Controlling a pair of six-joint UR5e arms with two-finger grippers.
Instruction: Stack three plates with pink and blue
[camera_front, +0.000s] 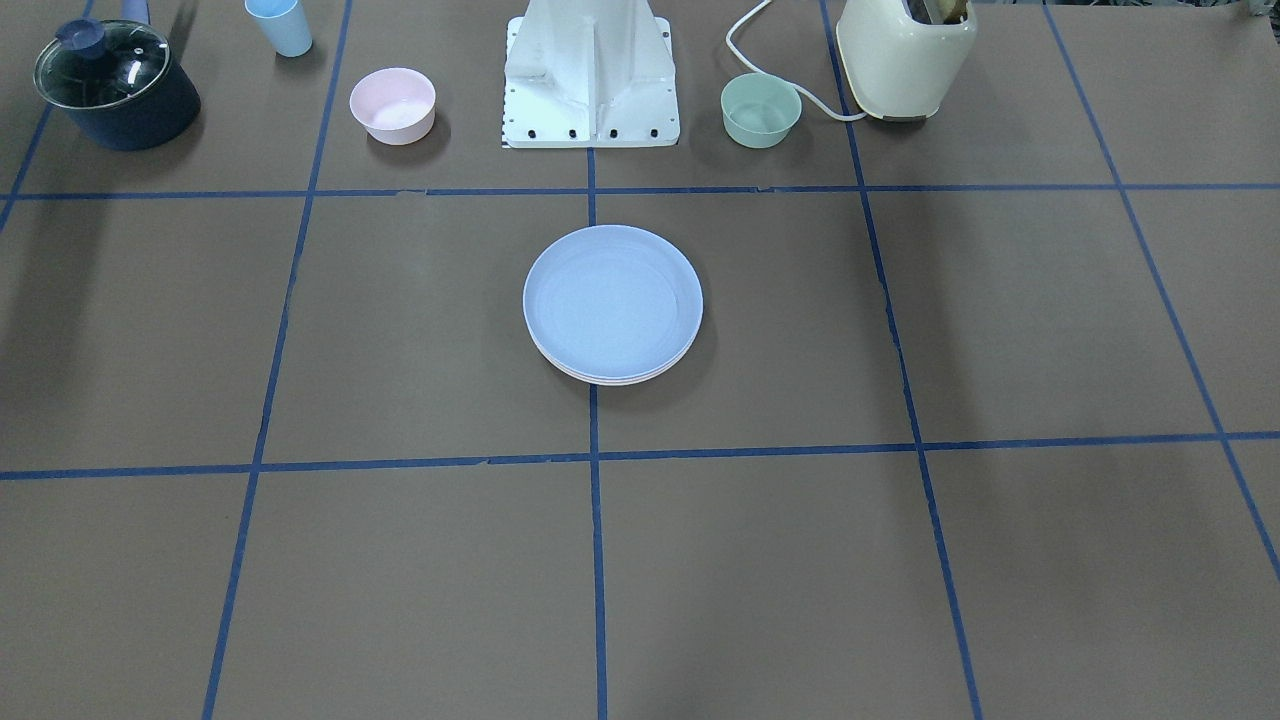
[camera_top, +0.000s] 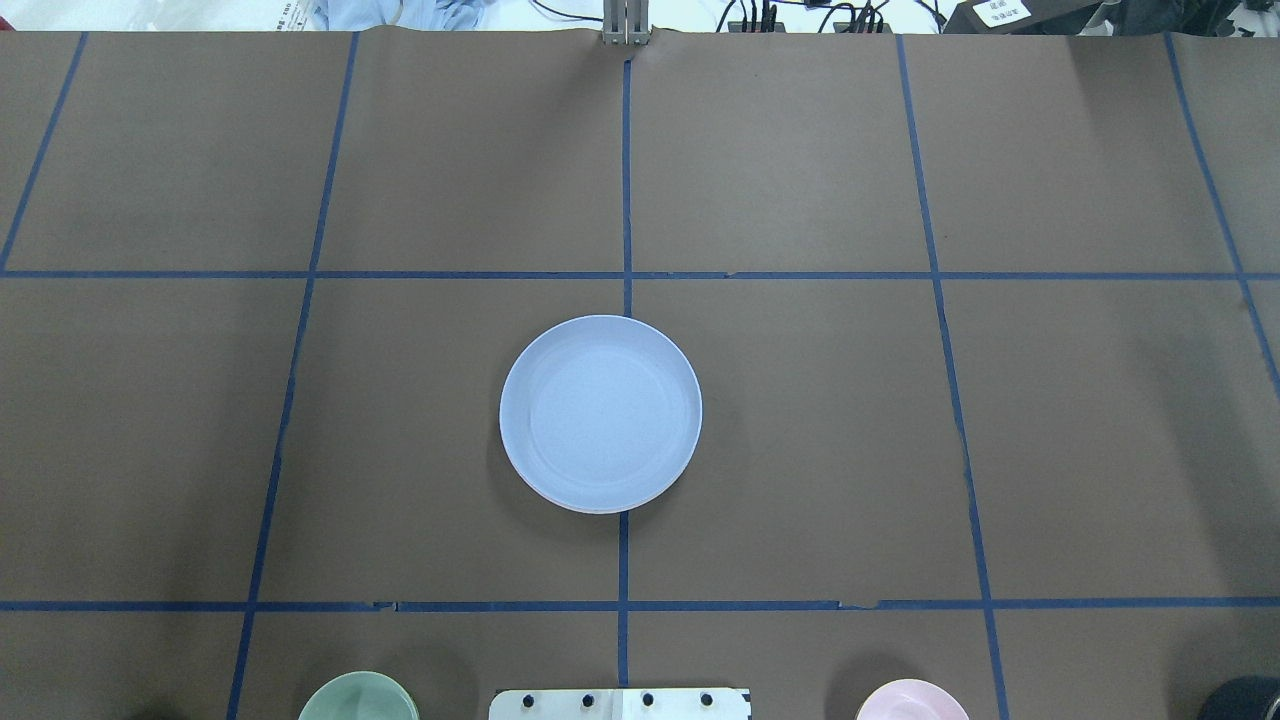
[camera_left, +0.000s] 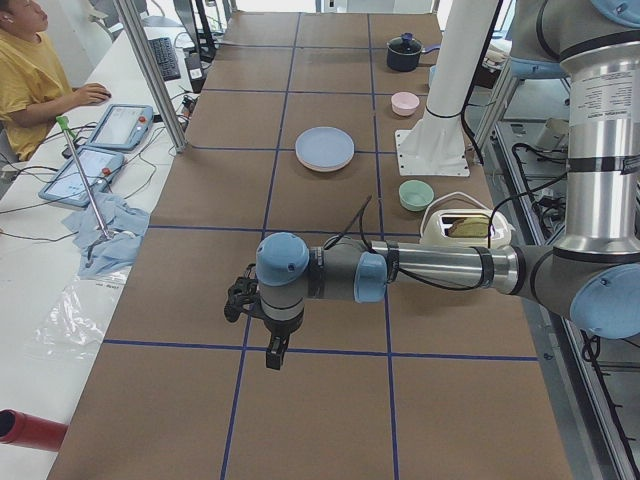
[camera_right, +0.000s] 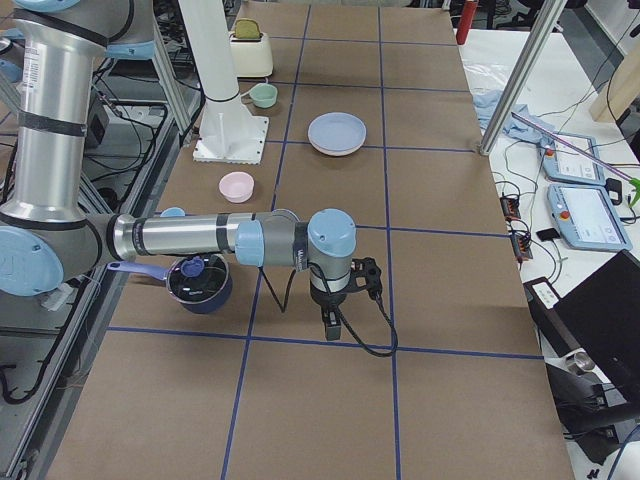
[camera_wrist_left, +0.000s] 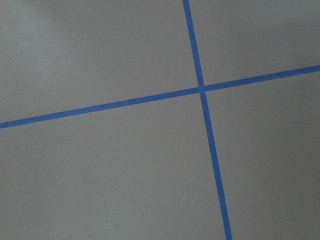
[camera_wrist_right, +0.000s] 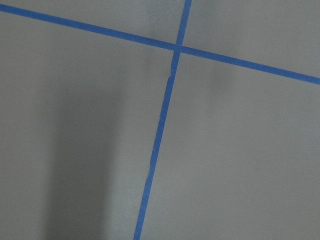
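Observation:
The pastel blue plate (camera_front: 612, 300) lies on top of a stack at the table's middle, also seen in the overhead view (camera_top: 600, 412). Thin pale rims of plates beneath it (camera_front: 612, 380) show at its edge; I cannot tell their colours. My left gripper (camera_left: 272, 355) hangs over bare table far from the stack, seen only in the exterior left view, and I cannot tell whether it is open or shut. My right gripper (camera_right: 332, 328) hangs over bare table at the other end, seen only in the exterior right view, and its state is likewise unclear. Both wrist views show only table and blue tape.
Near the robot base (camera_front: 590, 75) stand a small pink bowl (camera_front: 392, 104), a small green bowl (camera_front: 760, 109), a dark pot with a glass lid (camera_front: 115, 85), a blue cup (camera_front: 280, 25) and a cream toaster (camera_front: 905, 55). An operator (camera_left: 30, 70) sits beside the table.

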